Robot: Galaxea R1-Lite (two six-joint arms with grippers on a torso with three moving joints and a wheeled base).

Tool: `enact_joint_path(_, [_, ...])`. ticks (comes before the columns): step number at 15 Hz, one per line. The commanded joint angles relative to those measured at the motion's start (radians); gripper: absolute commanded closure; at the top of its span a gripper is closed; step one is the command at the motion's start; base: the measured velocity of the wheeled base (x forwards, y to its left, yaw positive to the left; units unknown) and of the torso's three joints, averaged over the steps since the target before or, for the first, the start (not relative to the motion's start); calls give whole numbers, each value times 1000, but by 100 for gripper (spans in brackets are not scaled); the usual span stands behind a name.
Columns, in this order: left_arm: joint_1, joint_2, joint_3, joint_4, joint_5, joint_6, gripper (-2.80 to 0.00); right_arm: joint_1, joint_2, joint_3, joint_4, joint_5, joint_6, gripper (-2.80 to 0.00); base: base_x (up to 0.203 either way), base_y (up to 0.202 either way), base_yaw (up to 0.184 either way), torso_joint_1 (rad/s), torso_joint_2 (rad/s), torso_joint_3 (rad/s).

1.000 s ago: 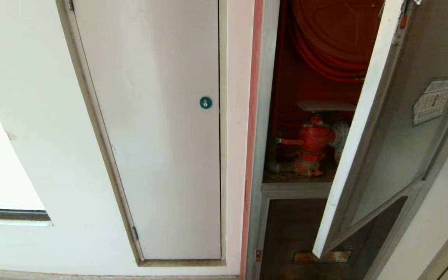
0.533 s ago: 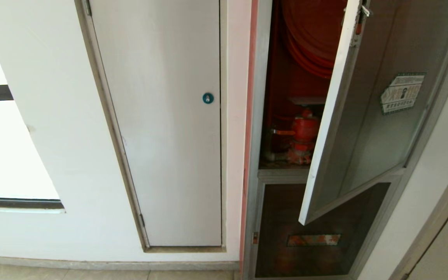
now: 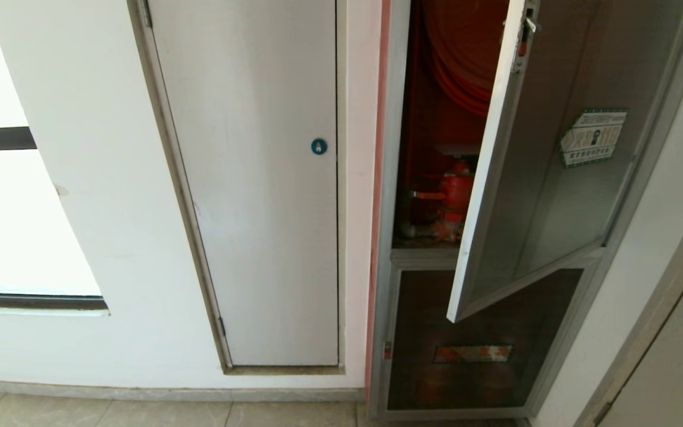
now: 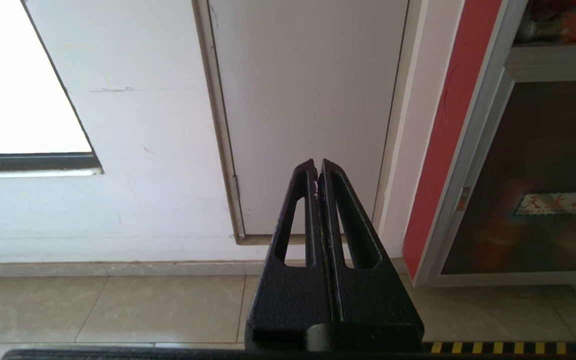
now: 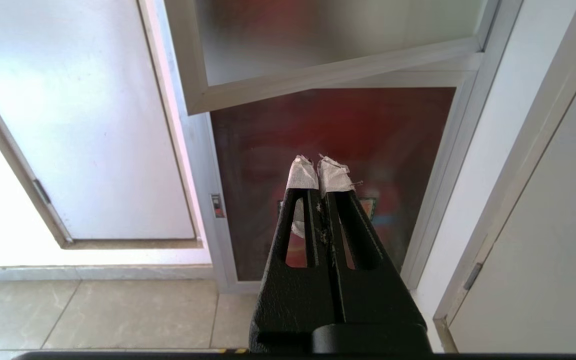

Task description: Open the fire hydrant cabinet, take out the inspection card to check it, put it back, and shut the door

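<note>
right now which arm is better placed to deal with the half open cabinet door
Right, probably. The right gripper, fingers shut, hangs right below the door; the left gripper faces the white panel beside the cabinet.

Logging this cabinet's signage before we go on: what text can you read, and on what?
Label on the lower glass panel: Chinese characters, possibly "灭火器"; the small line beneath is too blurred to read.
Green-bordered sticker on the door: Chinese print, too small to read.
White panel: no text, only a blue lock.
</note>
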Motion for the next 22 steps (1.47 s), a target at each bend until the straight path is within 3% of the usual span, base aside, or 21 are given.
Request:
enact_joint_path(1, [0,1,0,0,0,-2,0,0,0,0,-2,0,0,0,0,0,0,0,0,0])
enact_joint_path(22, [0,1,0,0,0,-5,0,0,1,0,-2,0,-4,0,0,0,0,0,0,0])
